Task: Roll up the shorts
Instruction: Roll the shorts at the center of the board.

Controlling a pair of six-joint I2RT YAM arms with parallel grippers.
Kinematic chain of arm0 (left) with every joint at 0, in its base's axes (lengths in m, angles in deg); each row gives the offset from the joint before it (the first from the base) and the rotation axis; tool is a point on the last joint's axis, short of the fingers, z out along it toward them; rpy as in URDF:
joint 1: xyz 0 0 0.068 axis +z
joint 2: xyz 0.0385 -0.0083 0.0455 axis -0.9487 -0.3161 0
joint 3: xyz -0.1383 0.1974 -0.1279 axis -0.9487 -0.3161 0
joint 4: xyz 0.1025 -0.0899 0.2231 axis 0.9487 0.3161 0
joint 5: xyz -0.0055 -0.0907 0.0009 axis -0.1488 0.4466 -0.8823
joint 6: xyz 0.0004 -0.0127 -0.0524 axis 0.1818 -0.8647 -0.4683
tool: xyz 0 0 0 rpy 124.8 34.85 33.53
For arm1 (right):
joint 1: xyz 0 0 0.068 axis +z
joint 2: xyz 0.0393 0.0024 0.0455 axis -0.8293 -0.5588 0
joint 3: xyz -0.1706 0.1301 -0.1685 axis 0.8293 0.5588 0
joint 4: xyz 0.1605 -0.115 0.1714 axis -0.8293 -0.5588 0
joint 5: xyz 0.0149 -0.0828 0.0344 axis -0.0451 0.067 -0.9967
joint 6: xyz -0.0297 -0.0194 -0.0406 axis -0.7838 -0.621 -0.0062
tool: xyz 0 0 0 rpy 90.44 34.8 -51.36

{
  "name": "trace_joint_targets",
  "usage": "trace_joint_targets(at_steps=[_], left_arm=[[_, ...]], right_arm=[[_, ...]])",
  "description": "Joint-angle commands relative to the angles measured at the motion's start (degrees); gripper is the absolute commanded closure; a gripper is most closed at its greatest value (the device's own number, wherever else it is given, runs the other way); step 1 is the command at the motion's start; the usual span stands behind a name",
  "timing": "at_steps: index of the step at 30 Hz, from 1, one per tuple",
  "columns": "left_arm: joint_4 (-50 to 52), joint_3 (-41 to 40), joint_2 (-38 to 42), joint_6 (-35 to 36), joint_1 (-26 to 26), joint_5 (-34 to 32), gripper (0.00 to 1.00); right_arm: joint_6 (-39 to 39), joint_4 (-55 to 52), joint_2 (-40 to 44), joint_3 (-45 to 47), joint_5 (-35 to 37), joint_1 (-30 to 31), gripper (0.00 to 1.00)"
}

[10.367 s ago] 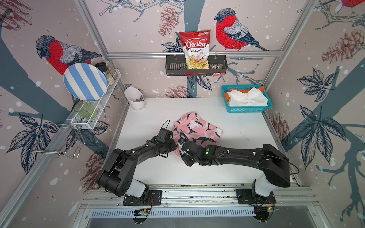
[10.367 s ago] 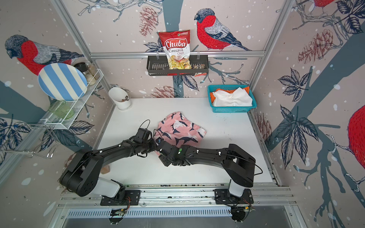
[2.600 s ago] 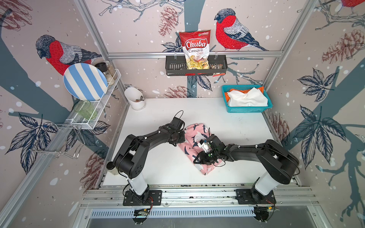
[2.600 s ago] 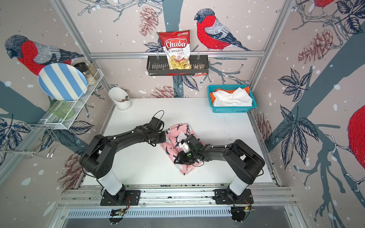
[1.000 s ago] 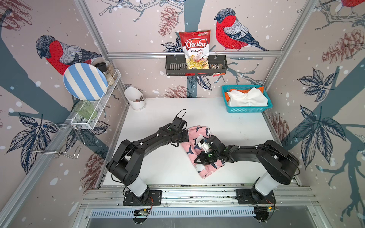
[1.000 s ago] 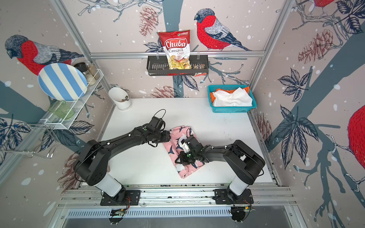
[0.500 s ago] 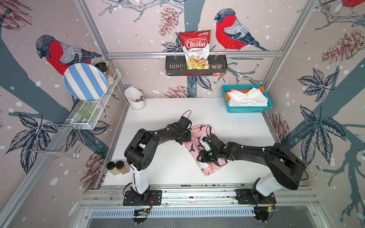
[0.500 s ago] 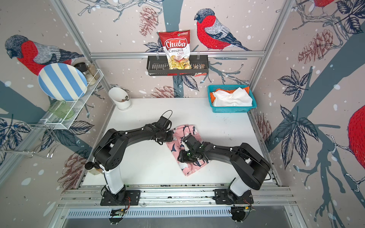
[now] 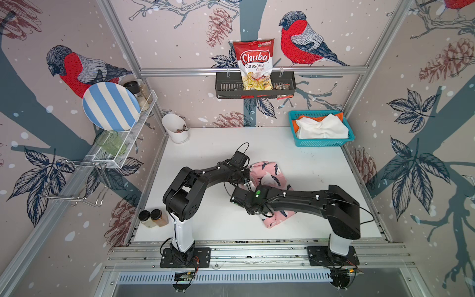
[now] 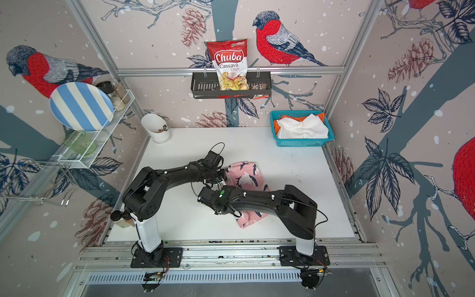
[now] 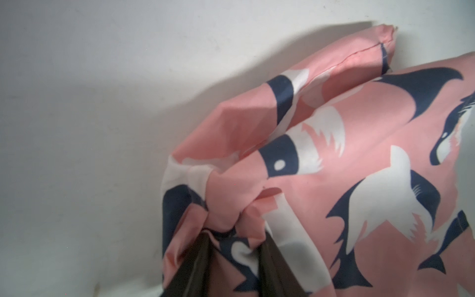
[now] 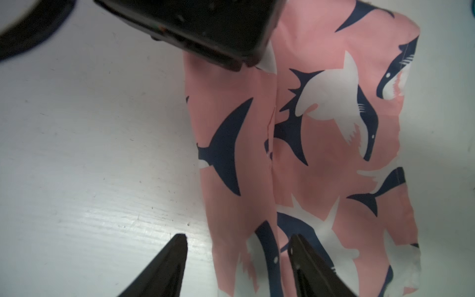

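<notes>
pink shorts [image 9: 268, 177]: you have them mid-table, a broad panel with one long side folded over. It runs from the left gripper at the far end toward the front rail. In both top views only the two ends show [image 10: 244, 177].
table [image 9: 205, 221]: white, bare around the cloth.
left gripper [image 11: 235, 235]: your fingers [image 11: 275, 264] are clamped on a bunched corner of the pink shorts [image 11: 359, 167] at the far end. The cloth puckers between them, and the fold beside the pinch stands up and throws a shadow on the table.
right gripper [image 12: 238, 235]: your jaws stand well apart and grip nothing. One finger is over bare table, the other over the cloth, and the cloth's long edge [image 12: 321, 128] lies between them. You cannot tell whether either tip touches.
right arm [image 9: 295, 201]: it reaches low across the middle of the cloth and hides that part from above.
basket [image 9: 321, 145]: teal, at the back right corner, well apart from both grippers.
white shorts [image 9: 321, 128]: crumpled on top in the basket.
orange shorts [image 9: 295, 126]: under the white pair, showing only at the basket's edges.
chips bag [image 9: 253, 64]: upright in the rack on the back wall.
cup [image 9: 174, 127]: white, at the back left corner.
jars [image 9: 151, 218]: two, side by side near the left arm's base.
</notes>
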Motion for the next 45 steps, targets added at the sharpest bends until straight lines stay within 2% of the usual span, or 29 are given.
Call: trace_joint_targets(at_steps=[1,5,8,11,13,17,21,24,31,34,41,45], left_arm=[[3.6,-0.6,-0.8,0.2,0.4,0.4,0.64],[3.2,-1.1,-0.9,0.3,0.9,1.1,0.64],[3.4,-1.2,-1.2,0.6,0.9,1.5,0.64],[3.0,-1.9,-0.6,0.6,1.2,1.7,0.64],[2.9,-2.6,0.2,0.6,1.4,1.7,0.64],[3.2,-5.1,4.1,0.5,2.5,0.2,0.63],[4.4,-8.8,11.5,-0.1,4.7,-1.7,0.54],[7.1,-11.7,17.9,-0.2,5.8,-3.8,0.50],[14.6,-14.9,32.8,-1.4,6.3,-8.8,0.49],[16.9,-14.6,36.9,-1.6,6.3,-9.4,0.49],[16.8,-14.6,39.1,-2.5,3.7,-7.6,0.47],[13.8,-15.8,36.2,-3.9,2.3,-6.0,0.46]], right_arm=[[2.1,-8.5,-5.8,-4.9,10.1,1.9,0.26],[2.4,-9.9,-11.9,-6.3,12.5,2.4,0.24],[2.1,-10.1,-14.9,-5.2,13.8,2.2,0.31],[1.9,-10.1,-16.4,-4.1,14.5,1.9,0.45],[0.9,-8.9,-15.9,-3.2,14.4,1.8,0.60],[-3.0,-5.0,-13.7,-2.5,10.4,2.1,0.76],[-6.9,1.5,-9.1,-1.2,0.1,1.9,0.79],[-8.9,8.0,-4.9,0.6,-11.7,0.6,0.80],[-8.1,25.7,0.2,8.5,-43.1,-4.8,0.84],[-5.2,34.4,2.4,13.8,-53.4,-7.4,0.84],[2.3,49.6,6.5,25.9,-66.1,-14.5,0.84],[0.6,48.6,5.1,28.2,-65.7,-18.2,0.82]])
